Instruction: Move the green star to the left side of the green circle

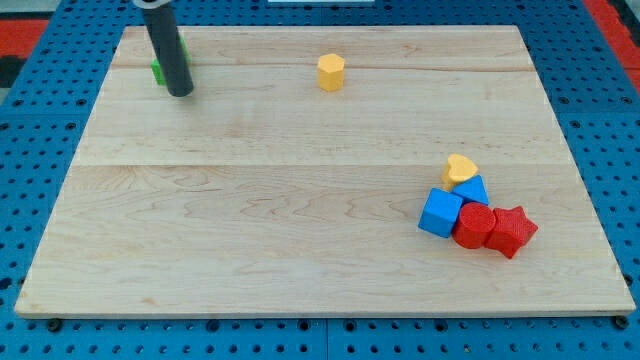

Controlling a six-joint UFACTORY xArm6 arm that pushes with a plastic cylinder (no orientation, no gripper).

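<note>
A pale wooden surface [300, 200] made of joined planks fills most of the frame. Around it lies a blue pegboard [50, 110] dotted with holes. Red patches [25, 35] show at the upper left and upper right corners. Lighting is even.

A green block [157, 70] is lying near the board's top-left corner in the view, flat on the wood. The dark rod is covering most of it, so only slivers are showing; whether it is the star or the circle cannot be told.
</note>
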